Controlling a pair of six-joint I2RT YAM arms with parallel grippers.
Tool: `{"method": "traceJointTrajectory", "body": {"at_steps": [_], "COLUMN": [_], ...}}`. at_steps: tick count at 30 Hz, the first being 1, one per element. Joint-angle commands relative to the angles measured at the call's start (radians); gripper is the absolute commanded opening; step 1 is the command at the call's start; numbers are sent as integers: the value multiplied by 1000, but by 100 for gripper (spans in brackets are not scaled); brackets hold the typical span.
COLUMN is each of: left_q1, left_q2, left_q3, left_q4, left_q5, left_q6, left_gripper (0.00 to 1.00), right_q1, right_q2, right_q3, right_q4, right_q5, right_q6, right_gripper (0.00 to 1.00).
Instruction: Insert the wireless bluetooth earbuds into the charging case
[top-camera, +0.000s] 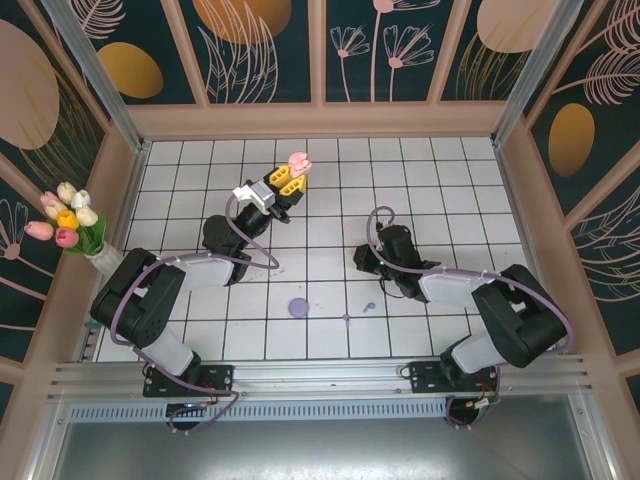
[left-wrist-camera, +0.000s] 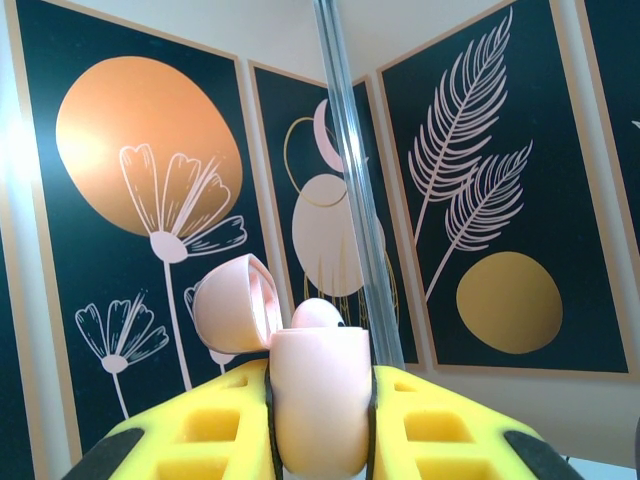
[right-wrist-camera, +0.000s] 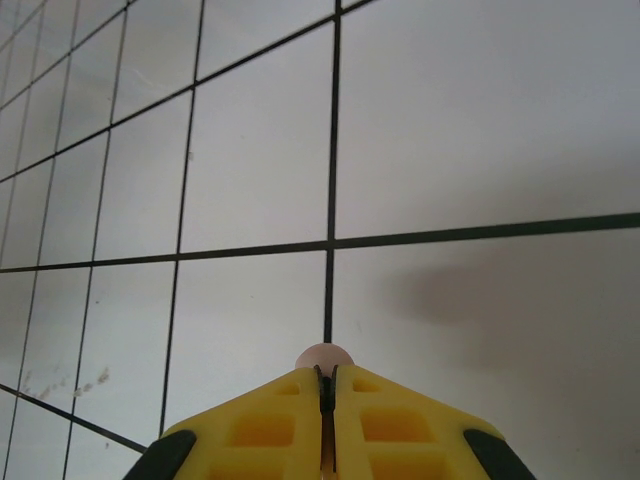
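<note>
The left hand (top-camera: 287, 178) clamps the pale pink charging case (left-wrist-camera: 318, 395) upright, lid open to receive, while the right hand (right-wrist-camera: 327, 420) pinches what seems a pink earbud (right-wrist-camera: 324, 356).

Both arms look the same: the left arm (top-camera: 160, 300) and right arm (top-camera: 500, 310) have white shells, black joints and black base plates (top-camera: 190, 380) at the bottom of the frame. Lilac cables (top-camera: 250, 245) loop along each. The left gripper (top-camera: 287, 180) and right gripper (right-wrist-camera: 327, 400) have yellow fingers (left-wrist-camera: 440, 430) with square pockets and black corners.
</note>
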Motion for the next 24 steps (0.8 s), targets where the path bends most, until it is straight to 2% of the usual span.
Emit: {"method": "traceJointTrajectory", "body": {"at_steps": [1, 9, 13, 18, 21, 24], "left_q1": [-3, -2, -3, -3, -3, -3], "left_q2": [-25, -25, -25, -23, -23, -25], "left_q3": [-4, -5, -4, -8, -10, -12], "left_q4": [52, 58, 57, 61, 62, 63], "left_q5": [-5, -5, -5, -6, -7, -8], "left_q6": [-19, -27, -28, -30, -28, -27], "left_gripper": [0, 0, 0, 0, 0, 0], "right_q1": [-9, -9, -9, -9, -10, -16], "right_q2": [22, 67, 75, 55, 53, 76], "right_q3": [14, 57, 82, 145, 213, 305], "right_q4": [-24, -184, -250, -368, -467, -588], "right_q5": [-5, 15, 23, 38, 51, 59], "right_q6": [18, 30, 33, 27, 13, 1], "right_gripper": [9, 14, 22, 40, 45, 47]}}
